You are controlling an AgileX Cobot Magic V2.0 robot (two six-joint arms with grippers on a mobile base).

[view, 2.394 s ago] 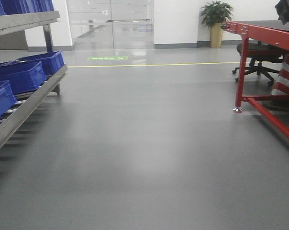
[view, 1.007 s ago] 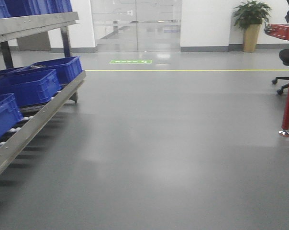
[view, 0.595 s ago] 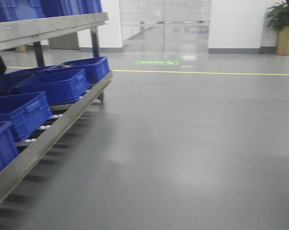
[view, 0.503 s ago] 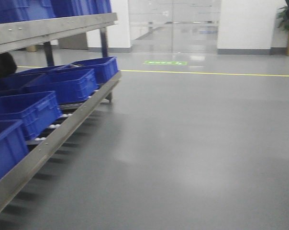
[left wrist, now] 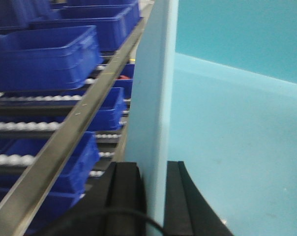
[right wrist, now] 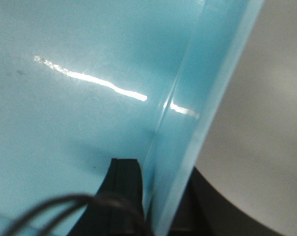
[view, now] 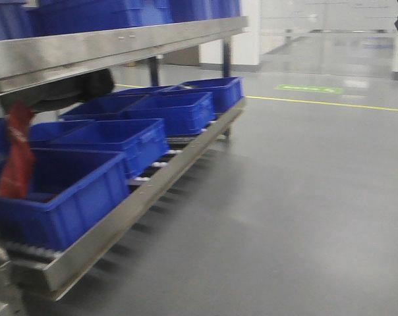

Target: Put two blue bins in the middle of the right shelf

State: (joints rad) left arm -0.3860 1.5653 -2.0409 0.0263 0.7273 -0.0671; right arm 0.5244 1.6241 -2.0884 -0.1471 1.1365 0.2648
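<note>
**Base swing toward the rack, bin pinched in both grippers**

Rack (view: 153,191) took up less of the left side a couple of seconds back and now fills the left half of the front view, so the base has swung left toward it. The red table and potted plant across from the rack have dropped out of frame. Nearest on the rack's roller level sits a dark blue bin (view: 74,191) with something red (view: 14,158) hanging over it. More bins line up behind, and a yellow floor line (view: 331,103) runs past the rack's far end.

I'd call this the carry leg, nothing placed yet. Can't tell if this rack is the "right shelf".

Left gripper (left wrist: 152,172) has its fingers clamped either side of the light-blue bin (left wrist: 227,123) wall, with the rack just beside it. Right gripper (right wrist: 161,187) is pinched on a wall the same way, with no rack in its view, only grey floor.
</note>
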